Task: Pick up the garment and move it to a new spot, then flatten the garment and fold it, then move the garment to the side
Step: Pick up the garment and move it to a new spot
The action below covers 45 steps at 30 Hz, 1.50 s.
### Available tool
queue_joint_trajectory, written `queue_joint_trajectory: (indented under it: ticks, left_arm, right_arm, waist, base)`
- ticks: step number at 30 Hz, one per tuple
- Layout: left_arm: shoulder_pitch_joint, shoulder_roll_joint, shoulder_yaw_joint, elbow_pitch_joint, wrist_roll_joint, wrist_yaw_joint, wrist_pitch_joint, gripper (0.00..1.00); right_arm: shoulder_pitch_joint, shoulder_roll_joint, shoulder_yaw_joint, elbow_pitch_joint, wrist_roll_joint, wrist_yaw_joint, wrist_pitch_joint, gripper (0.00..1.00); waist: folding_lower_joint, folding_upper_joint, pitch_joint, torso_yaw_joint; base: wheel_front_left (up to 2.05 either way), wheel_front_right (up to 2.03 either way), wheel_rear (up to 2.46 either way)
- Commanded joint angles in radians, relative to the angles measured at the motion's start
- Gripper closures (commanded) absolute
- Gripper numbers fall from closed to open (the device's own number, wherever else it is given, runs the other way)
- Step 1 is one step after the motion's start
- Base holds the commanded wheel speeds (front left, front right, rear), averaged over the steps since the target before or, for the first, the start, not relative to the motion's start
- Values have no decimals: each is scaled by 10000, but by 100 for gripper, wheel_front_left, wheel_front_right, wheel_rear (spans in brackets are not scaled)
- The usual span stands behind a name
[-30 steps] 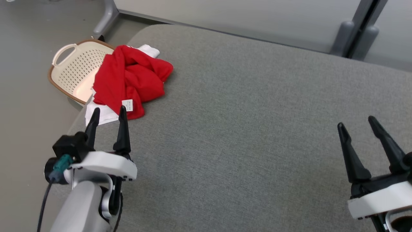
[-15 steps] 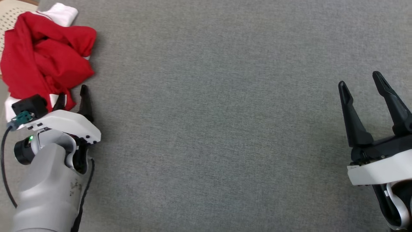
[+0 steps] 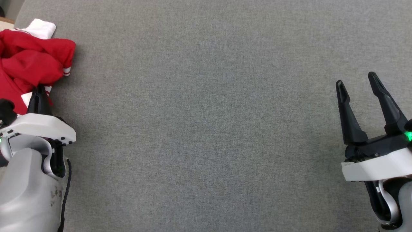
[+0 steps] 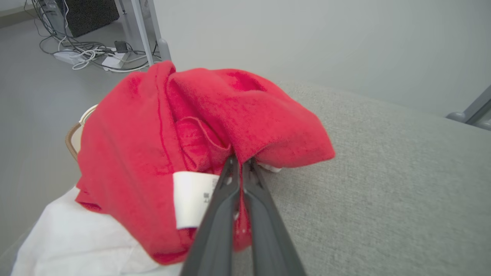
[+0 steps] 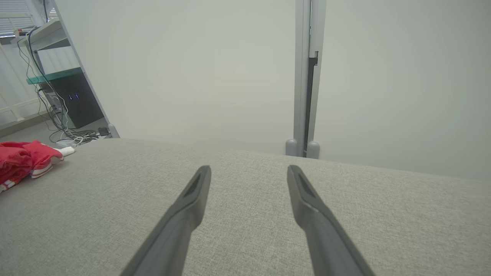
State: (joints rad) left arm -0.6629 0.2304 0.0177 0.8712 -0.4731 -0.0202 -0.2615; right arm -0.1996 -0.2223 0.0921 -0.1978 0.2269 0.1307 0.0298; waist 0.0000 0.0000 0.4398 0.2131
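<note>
Pinching red garment point(image 4: 153, 126) w/ left gripper point(image 4: 239, 160): both fingers pressed tight together, tips buried in a fold of the red fabric. Garment is bunched up at far left edge of grey worktop point(image 3: 209, 129), not flattened or folded. White sewn-in label point(image 4: 191, 199) on the garment sits just left of the fingers. It has small dark print, too blurred to read. White cloth point(image 4: 69, 245) lies under the red at the lower left; can't tell if it's the same piece. Red cuff point(image 3: 66, 71) w/ thin white stripes lies on the side toward worktop centre. Tan rim of a basket point(image 4: 72, 138) peeks out beside the garment, past worktop edge. Right gripper point(image 3: 356, 80) is released, fingers spread wide, over bare grey worktop at far right, well apart from garment. Green light point(image 3: 408, 136) glows on its wrist.
</note>
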Motion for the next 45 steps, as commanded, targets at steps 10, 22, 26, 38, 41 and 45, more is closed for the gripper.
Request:
queue_joint_trajectory:
  ticks: [10, 22, 26, 38, 41, 45]
  left_arm:
    - [2910, -657, 255, -4024, 1596, -1, -30, 100]
    - [4662, -1409, -1548, -6734, 2075, -301, 860, 100]
    - [4204, -1596, -2519, -6871, 2144, -534, 1288, 100]
    - [1981, -1760, -5461, -5467, 1609, -815, 1421, 100]
    - [1637, -1768, -5934, -4869, 1291, -706, 1390, 54]
    - [1365, -1770, -6434, -4535, 1112, -611, 918, 0]
  right_arm:
    - [796, 316, 205, 879, 235, 0, -505, 0]
    - [1500, 465, 300, 924, 325, 0, -366, 0]
    - [1484, 529, 382, 886, 381, 0, -335, 0]
    - [1225, 825, 350, 1153, 545, 0, -813, 0]
    - [1170, 889, 355, 1288, 480, 0, -881, 0]
    - [1111, 928, 395, 1387, 454, 0, -951, 0]
  waist:
    - [0, 0, -1995, -749]
    - [0, 0, -2850, -2272]
    - [0, 0, -2651, -3045]
    - [0, 0, -1488, -4855]
    - [0, 0, -1336, -4914]
    - [0, 0, -1321, -4773]
  base:
    - [0, 0, 0]
    - [0, 0, 0]
    - [0, 0, 0]
    - [0, 0, 0]
    - [0, 0, 0]
    - [0, 0, 0]
